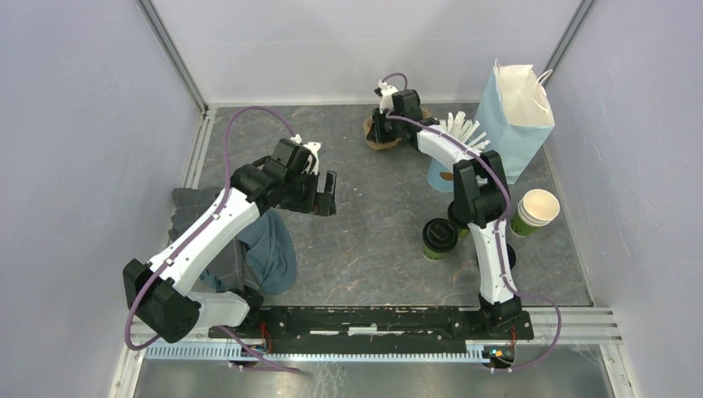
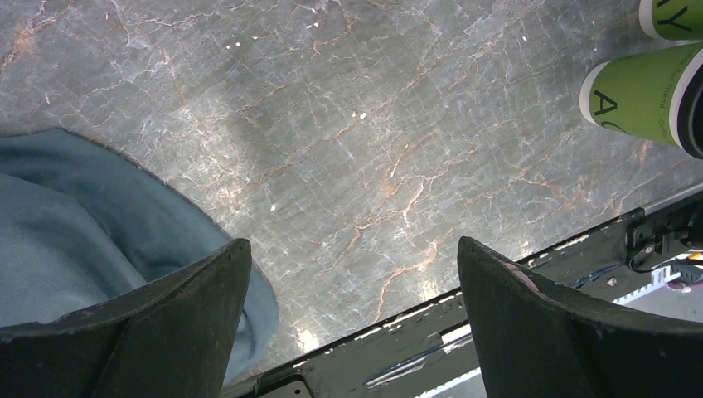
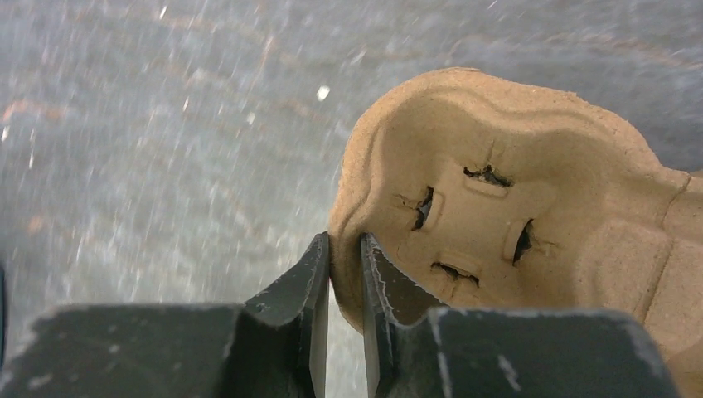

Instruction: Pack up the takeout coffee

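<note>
From above, the lidded coffee cup (image 1: 438, 239) is seen upright on the surface (image 1: 365, 240) beside the right arm, outside the blue bag (image 1: 518, 116). White sticks are held in a light-blue cup (image 1: 438, 176) partly hidden by that arm. In the left wrist view, the left claw (image 2: 352, 274) is spread wide and the coffee cup is cut off at the right edge. In the right wrist view, the right claw (image 3: 344, 242) is clamped on the rim of a cardboard tray (image 3: 514, 207).

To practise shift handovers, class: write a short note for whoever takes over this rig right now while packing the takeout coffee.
Left gripper: open, empty, above the table beside a blue cloth.
Right gripper: pinched on the rim of the pulp cup carrier, far centre.
Takeout coffee: lidded, upright by the right arm, not held.
Blue paper bag: upright, far right.
Done: carrier gripped.
Left: coffee not yet packed.
</note>
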